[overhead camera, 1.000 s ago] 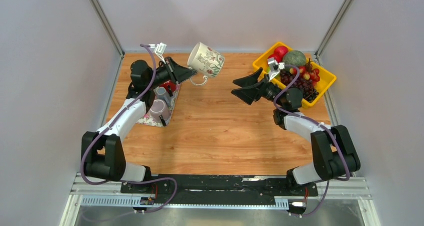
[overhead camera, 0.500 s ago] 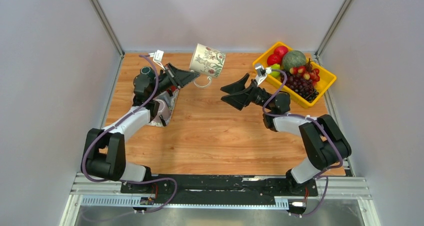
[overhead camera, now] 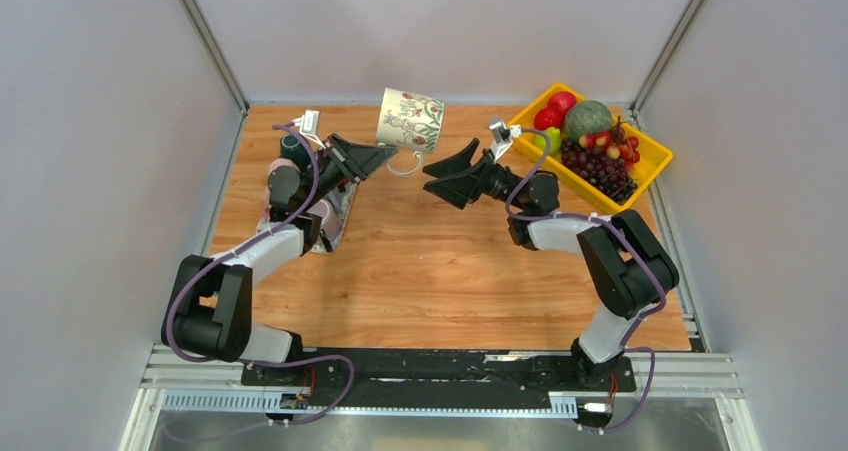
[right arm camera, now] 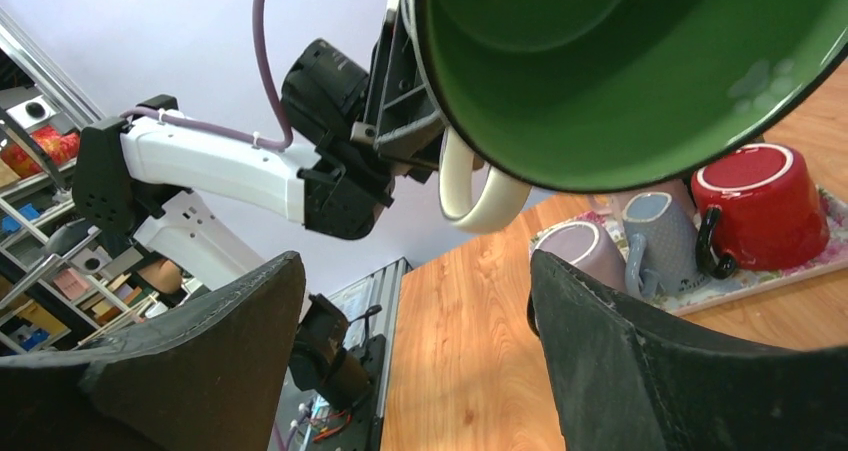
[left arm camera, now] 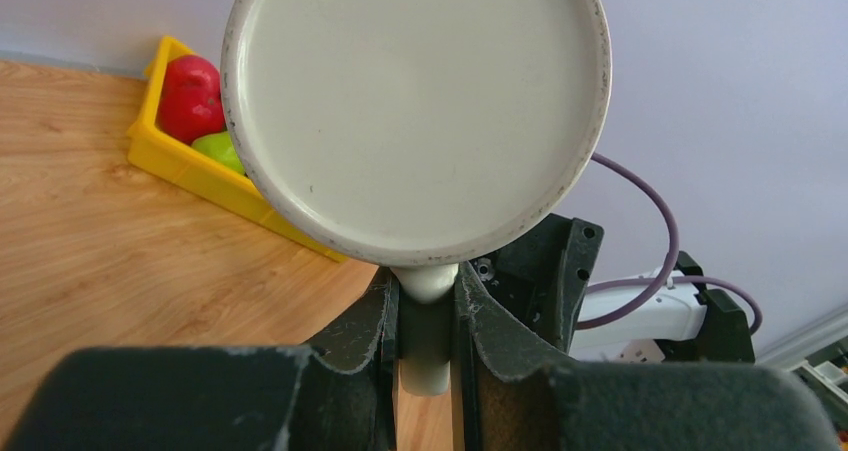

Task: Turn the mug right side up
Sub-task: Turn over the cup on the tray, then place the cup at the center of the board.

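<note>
**Q:** What did the overhead view record?

**A:** The mug (overhead camera: 410, 119) was held in the air above the far part of the table (overhead camera: 430, 271), tipped on its side with its floral wall in view. The left gripper (overhead camera: 392, 153) was pinched on its handle. The right gripper (overhead camera: 445, 173) stood just beside the mug with its fingers spread wide, holding nothing. A yellow bin (overhead camera: 655, 153) of fruit sat at the far right, and a tray (overhead camera: 335, 216) lay at the far left.

**Q:** What did the left wrist camera add?

**A:** It showed the mug's plain cream base (left arm camera: 415, 111) facing the lens. The handle (left arm camera: 428, 301) was clamped between the two black fingers (left arm camera: 365, 326). A corner of the bin appeared behind, holding a red fruit (left arm camera: 190, 96) and a green one (left arm camera: 222, 151).

**Q:** And the right wrist camera?

**A:** It looked into the mug's green interior (right arm camera: 620, 61), which no other view showed, so the mouth faced the right gripper. That gripper's fingers (right arm camera: 180, 361) stood well apart. Beyond them, a red mug (right arm camera: 760, 206), a blue-grey mug (right arm camera: 655, 231) and a lilac mug (right arm camera: 585, 256) sat mouth-down on the tray.
</note>
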Controlling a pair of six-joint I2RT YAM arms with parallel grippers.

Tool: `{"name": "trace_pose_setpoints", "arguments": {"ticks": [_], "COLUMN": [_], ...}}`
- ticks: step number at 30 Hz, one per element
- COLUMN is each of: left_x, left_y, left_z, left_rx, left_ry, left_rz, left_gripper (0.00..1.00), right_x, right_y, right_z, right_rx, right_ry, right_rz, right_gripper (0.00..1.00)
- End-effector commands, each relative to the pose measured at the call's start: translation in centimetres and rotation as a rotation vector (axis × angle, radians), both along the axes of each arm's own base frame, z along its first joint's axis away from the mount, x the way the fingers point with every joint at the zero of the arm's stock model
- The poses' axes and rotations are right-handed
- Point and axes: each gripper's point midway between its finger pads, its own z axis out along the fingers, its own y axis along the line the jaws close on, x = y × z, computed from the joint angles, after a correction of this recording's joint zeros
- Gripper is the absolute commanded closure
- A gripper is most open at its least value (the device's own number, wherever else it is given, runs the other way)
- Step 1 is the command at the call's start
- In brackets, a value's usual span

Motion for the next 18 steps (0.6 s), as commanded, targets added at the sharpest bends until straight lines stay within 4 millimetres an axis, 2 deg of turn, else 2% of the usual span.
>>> {"name": "trace_pose_setpoints", "arguments": {"ticks": [1,7,18], "left_x": [-3.5,-4.0,-4.2], "left_y": [0.8,-0.2,-1.8], "left_z": [6.9,6.2,4.9], "left_rx": [-0.128,-0.150,-0.140], "left_ry": [-0.271,-0.261,-0.249], "left_rz": [0.015,-0.014,-0.052], "left_gripper": [1.00,1.00,1.00], "right_x": [0.2,0.8,1.1], "right_y": [0.2,1.1,1.0], "right_z": [3.1,3.1,3.5], "right_rx": [0.093,0.107,0.183], "right_ry": [-0.115,-0.101,-0.085], "right_rz": [-0.016,-0.002,0.014], "right_gripper": [0.15,0.19,0.25]}}
